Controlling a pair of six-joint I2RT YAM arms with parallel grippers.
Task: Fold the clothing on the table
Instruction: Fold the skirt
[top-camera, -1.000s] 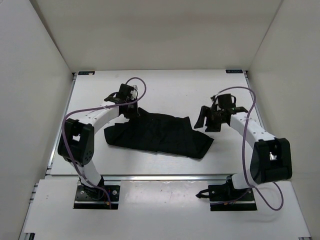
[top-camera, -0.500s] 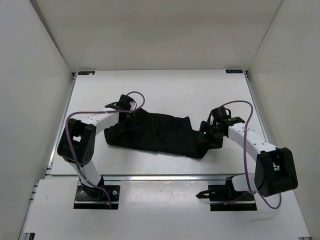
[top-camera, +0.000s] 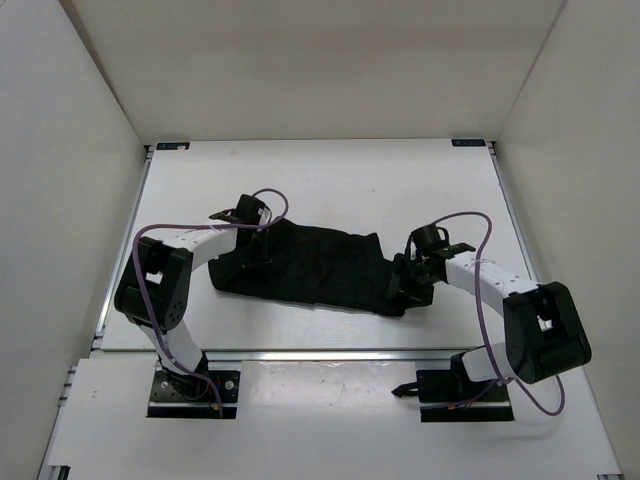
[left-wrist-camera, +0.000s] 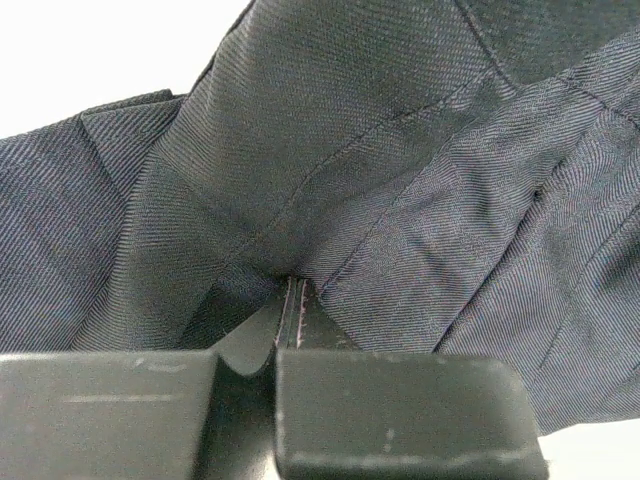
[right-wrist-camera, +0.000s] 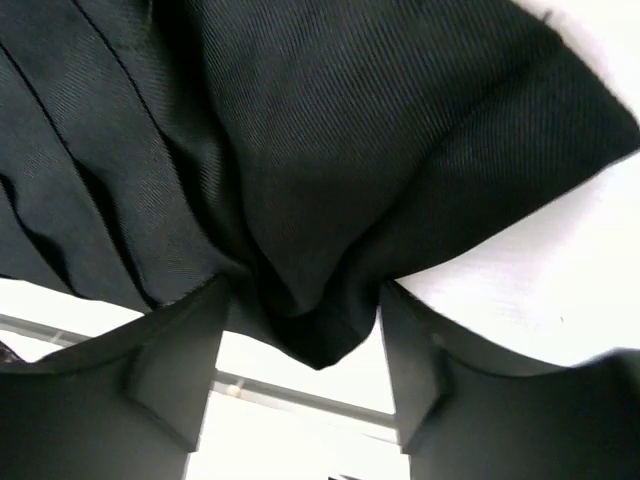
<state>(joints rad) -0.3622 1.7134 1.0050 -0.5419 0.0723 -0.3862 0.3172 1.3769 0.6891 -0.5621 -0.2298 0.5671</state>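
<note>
Left hand (top-camera: 259, 241) pinches skirt (top-camera: 320, 270) on white table (top-camera: 350, 180), white walls (top-camera: 310, 70).

The left fingers (left-wrist-camera: 400, 410) have clamped the skirt (top-camera: 310, 265); the right fingers (right-wrist-camera: 170, 390) have moved in astride its corner

We see the white table (top-camera: 350, 180) carrying the black pleated clothing (top-camera: 310, 265), which lies rumpled between the left pincer (top-camera: 258, 238) and the right pincer (top-camera: 408, 282). In front of both pincers, its aluminium rail (top-camera: 330, 352) lines the near edge.

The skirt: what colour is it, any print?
The skirt is plain black, no print; best in left wrist view.
</note>
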